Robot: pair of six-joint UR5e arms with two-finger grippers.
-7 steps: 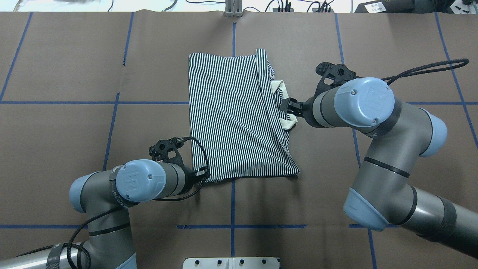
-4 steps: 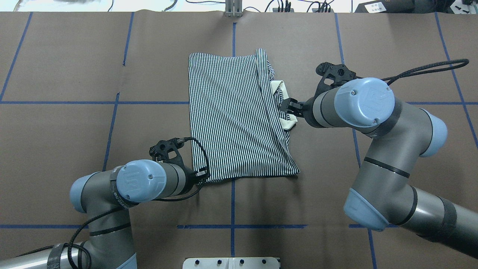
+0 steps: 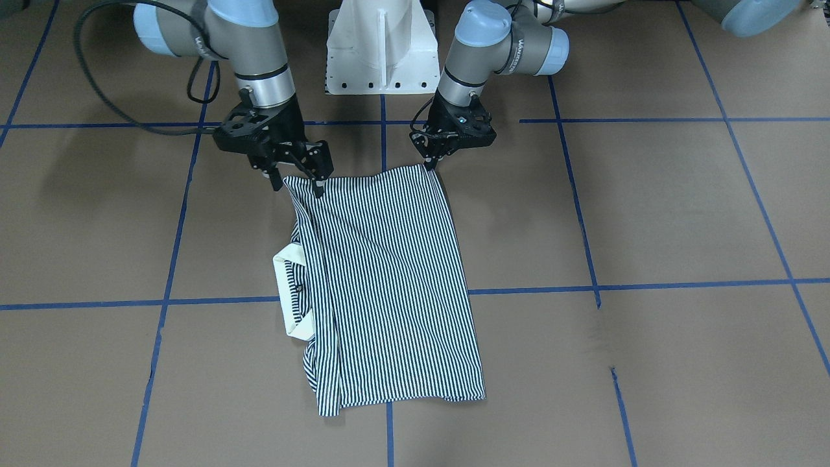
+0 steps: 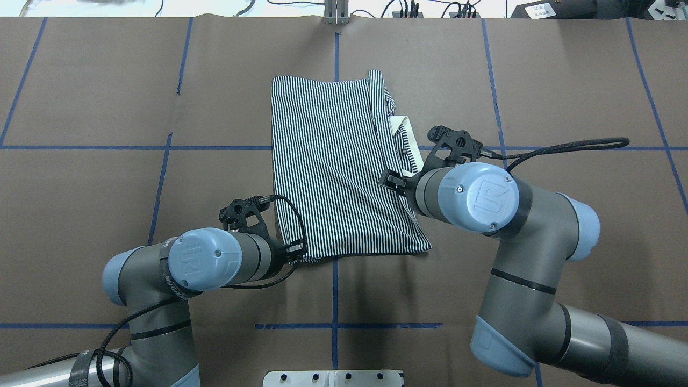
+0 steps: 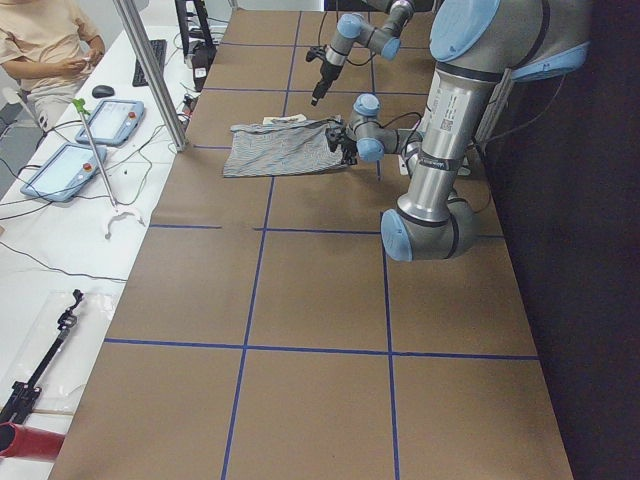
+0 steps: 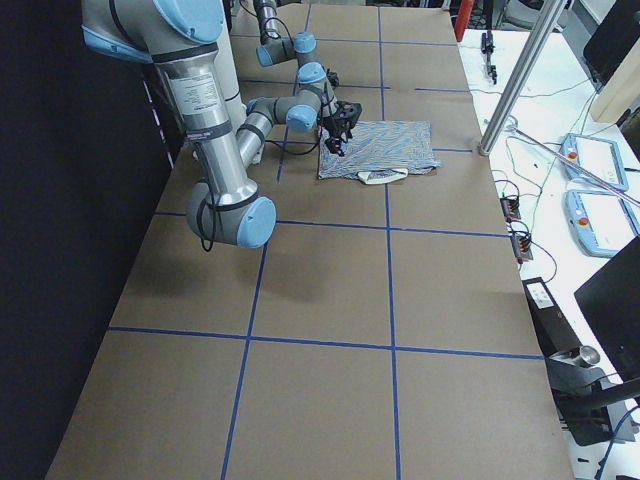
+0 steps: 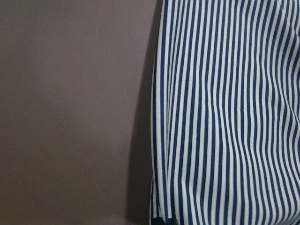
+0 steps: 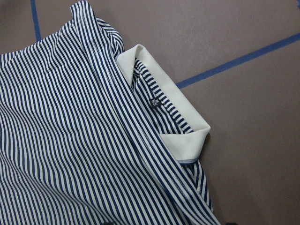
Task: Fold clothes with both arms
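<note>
The striped polo shirt (image 4: 333,161) lies folded into a long rectangle on the brown table, its white collar (image 4: 406,137) poking out on my right side. In the front view the shirt (image 3: 389,279) runs away from the base, collar (image 3: 285,292) on that view's left. My left gripper (image 3: 429,163) has its fingers together at the shirt's near left corner and seems to pinch it; overhead, the left gripper (image 4: 295,250) sits on that corner. My right gripper (image 3: 297,185) hangs open above the shirt's near right part, holding nothing. The right wrist view looks down on shirt (image 8: 70,140) and collar (image 8: 164,98).
Blue tape lines (image 4: 215,147) grid the table. The white robot base (image 3: 379,45) stands just behind the shirt's near edge. In the left side view a metal post (image 5: 150,70), tablets (image 5: 105,120) and a seated person (image 5: 40,50) are beyond the far edge.
My right arm has swung back from the collar towards the base and now hovers over the shirt's near right part. The left gripper has closed at its corner.
</note>
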